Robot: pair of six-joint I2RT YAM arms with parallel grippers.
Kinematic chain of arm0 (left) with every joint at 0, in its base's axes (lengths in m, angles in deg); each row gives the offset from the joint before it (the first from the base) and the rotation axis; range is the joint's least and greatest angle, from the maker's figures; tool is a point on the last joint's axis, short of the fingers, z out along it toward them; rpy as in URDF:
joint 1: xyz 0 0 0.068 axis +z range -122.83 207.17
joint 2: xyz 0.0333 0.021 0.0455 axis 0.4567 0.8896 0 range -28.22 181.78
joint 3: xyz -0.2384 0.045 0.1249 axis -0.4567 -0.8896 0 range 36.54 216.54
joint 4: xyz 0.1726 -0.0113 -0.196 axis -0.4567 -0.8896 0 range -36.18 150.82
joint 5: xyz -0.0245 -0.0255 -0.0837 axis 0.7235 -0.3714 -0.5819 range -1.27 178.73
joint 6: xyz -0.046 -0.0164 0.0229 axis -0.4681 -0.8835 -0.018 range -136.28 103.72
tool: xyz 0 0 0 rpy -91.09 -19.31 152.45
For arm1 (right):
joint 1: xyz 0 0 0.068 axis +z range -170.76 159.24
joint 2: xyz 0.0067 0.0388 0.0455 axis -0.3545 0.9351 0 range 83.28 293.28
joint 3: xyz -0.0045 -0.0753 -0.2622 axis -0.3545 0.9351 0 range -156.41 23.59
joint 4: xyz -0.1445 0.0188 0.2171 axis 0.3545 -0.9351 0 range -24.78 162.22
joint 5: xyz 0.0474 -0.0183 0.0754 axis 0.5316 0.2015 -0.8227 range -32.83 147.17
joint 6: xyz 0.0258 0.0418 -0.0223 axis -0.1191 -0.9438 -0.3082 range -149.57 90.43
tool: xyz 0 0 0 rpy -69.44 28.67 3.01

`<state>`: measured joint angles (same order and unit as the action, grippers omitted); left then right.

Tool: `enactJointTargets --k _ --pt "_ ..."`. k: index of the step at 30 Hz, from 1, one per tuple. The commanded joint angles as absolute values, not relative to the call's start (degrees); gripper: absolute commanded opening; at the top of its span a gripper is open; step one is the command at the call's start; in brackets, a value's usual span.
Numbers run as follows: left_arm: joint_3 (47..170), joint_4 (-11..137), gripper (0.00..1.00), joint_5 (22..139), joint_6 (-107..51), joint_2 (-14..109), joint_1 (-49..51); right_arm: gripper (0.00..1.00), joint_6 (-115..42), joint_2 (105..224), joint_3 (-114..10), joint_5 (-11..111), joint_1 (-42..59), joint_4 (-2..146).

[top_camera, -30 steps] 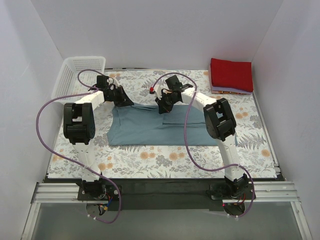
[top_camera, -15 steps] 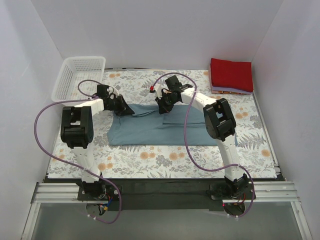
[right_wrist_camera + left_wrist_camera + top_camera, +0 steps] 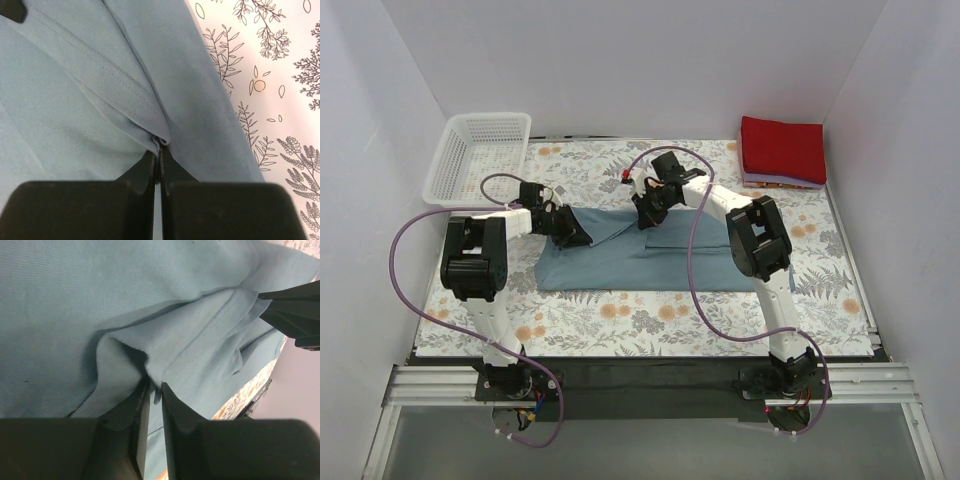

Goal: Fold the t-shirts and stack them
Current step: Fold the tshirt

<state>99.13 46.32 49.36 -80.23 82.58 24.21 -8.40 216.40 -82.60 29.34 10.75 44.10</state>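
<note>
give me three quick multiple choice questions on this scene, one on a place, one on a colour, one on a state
1. Where is the basket?
A) far left corner
B) far right corner
C) in the middle

2. What colour is the top shirt at far right?
A) green
B) red
C) yellow

3. The right gripper is:
A) wide open
B) holding the basket
C) shut on the blue shirt

Answers:
1 A, it sits at the back left in the top view.
2 B, a red folded square lies on top there.
3 C, the right wrist view shows its fingers pinching a blue fold.
</note>
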Motion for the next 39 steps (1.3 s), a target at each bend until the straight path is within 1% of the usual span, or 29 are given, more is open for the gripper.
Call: enactJointTargets --k 1,4,6,7,10,11,13,14,17,18,19,21,22,24,26,28,29,32,33,35,36,39 --pt "99.12 47.99 0.16 50.15 -80.18 78.21 24.01 0.01 -10.67 217.75 -83.81 26.77 9.56 44.71" --pt "98.94 47.55 0.23 49.45 -78.16 76.72 24.1 0.01 -11.29 217.66 -83.81 26.15 9.21 44.53" --pt "98.68 47.64 0.27 49.44 -76.23 74.0 24.1 0.07 -11.29 217.49 -83.64 25.8 9.12 44.44" --pt "98.33 47.64 0.31 49.62 -75.79 72.25 24.1 0.15 -11.2 217.22 -83.55 25.8 9.03 44.44" --pt "97.54 48.08 0.33 49.97 -74.12 69.52 24.1 0.27 -10.76 216.61 -83.64 26.41 9.03 44.36" --pt "97.45 48.17 0.34 50.14 -73.77 69.08 24.1 0.35 -10.41 216.08 -83.81 26.76 9.03 44.44" --pt "97.62 48.17 0.36 50.58 -71.58 68.37 24.1 0.41 -9.88 215.47 -83.73 27.99 9.03 44.44" --pt "97.62 48.17 0.36 50.59 -70.26 67.5 24.1 0.51 -9.53 214.85 -83.55 28.43 9.12 44.44" --pt "99.2 46.16 0.38 48.57 -56.94 65.3 24.1 0.56 -7.6 213.36 -83.03 29.66 9.12 44.44" --pt "99.47 45.62 0.38 48.22 -52.97 64.68 24.1 0.64 -6.64 213.09 -82.76 30.19 9.12 44.53" --pt "99.29 45.53 0.39 46.56 -44.06 64.07 24.19 0.68 -6.02 212.83 -82.67 30.45 9.12 44.45" --pt "97.72 45.18 0.39 45.05 -34.26 61.79 24.45 0.69 -5.14 212.3 -83.02 31.07 9.3 44.44" --pt "96.75 45.18 0.39 44.09 -24.38 60.91 24.36 0.69 -4.35 212.21 -83.28 31.33 9.38 44.44" --pt "95.25 45.53 0.4 43.03 -16.76 59.85 24.36 0.69 -3.73 212.21 -83.72 31.95 9.82 44.36" --pt "95.25 45.18 0.4 40.67 -6.94 60.19 24.45 0.69 -3.29 212.3 -84.43 31.69 10.09 44.36" --pt "95.69 44.39 0.4 38.56 -0.67 61.24 24.45 0.69 -3.11 212.21 -84.86 31.77 10.35 44.36" --pt "95.6 43.52 0.4 36.8 7.02 61.77 24.45 0.69 -2.68 212.12 -84.87 31.86 10.61 44.27" --pt "95.25 42.11 0.4 35.39 17.7 63.97 24.36 0.69 -2.41 211.95 -85.13 32.21 10.88 44.27" --pt "95.16 40.97 0.41 35.03 26.17 64.5 24.36 0.69 -2.24 211.86 -85.22 32.21 11.05 44.36" --pt "94.55 40.17 0.41 34.68 32.21 65.64 24.27 0.69 -1.88 212.03 -85.22 32.48 11.23 44.36" --pt "94.2 40.17 0.41 34.24 37.89 65.99 24.19 0.69 -1.71 212.12 -85.31 32.82 11.23 44.36" --pt "93.58 40.26 0.41 33.97 44.25 67.57 23.48 0.69 -1.53 212.47 -85.75 33.27 11.49 44.36"
